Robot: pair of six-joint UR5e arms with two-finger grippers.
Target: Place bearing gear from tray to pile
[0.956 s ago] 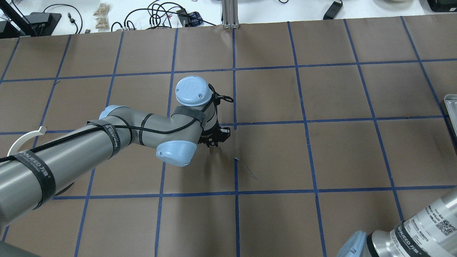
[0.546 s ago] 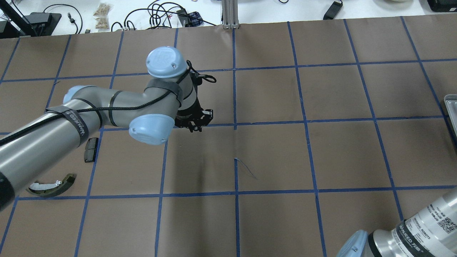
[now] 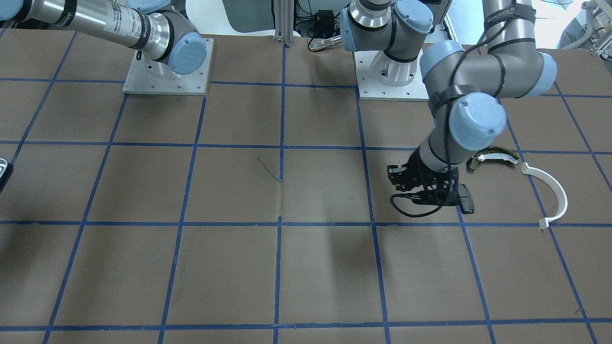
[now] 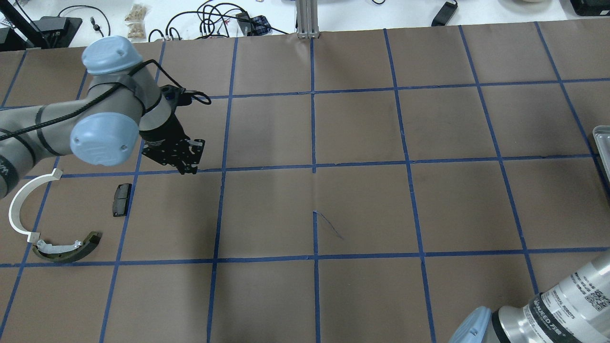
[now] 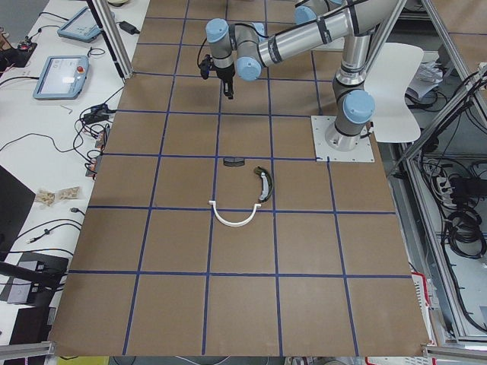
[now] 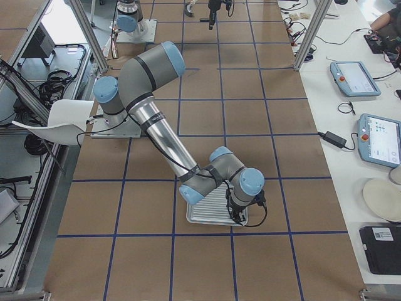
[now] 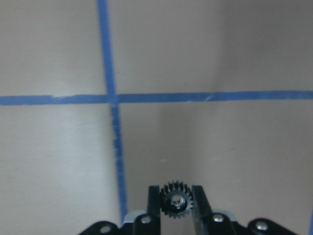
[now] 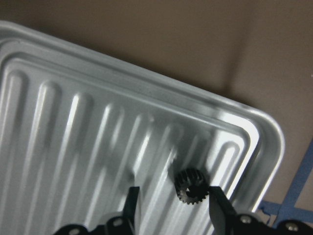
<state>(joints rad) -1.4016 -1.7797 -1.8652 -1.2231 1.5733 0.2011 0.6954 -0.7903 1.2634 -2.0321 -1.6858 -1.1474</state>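
While gripping one bearing gear [image 7: 175, 201] in left tool [image 4: 187, 167] above bench [image 4: 362, 209] near pile [image 4: 121, 199], holds right tool [image 8: 174, 195] spread around second gear [image 8: 191, 193] in tray [image 8: 73, 122].

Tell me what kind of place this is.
Probably a robotics lab or test cell: the left arm and right arm are bolted to a table gridded with blue tape, and side benches hold control tablets and loose cables.
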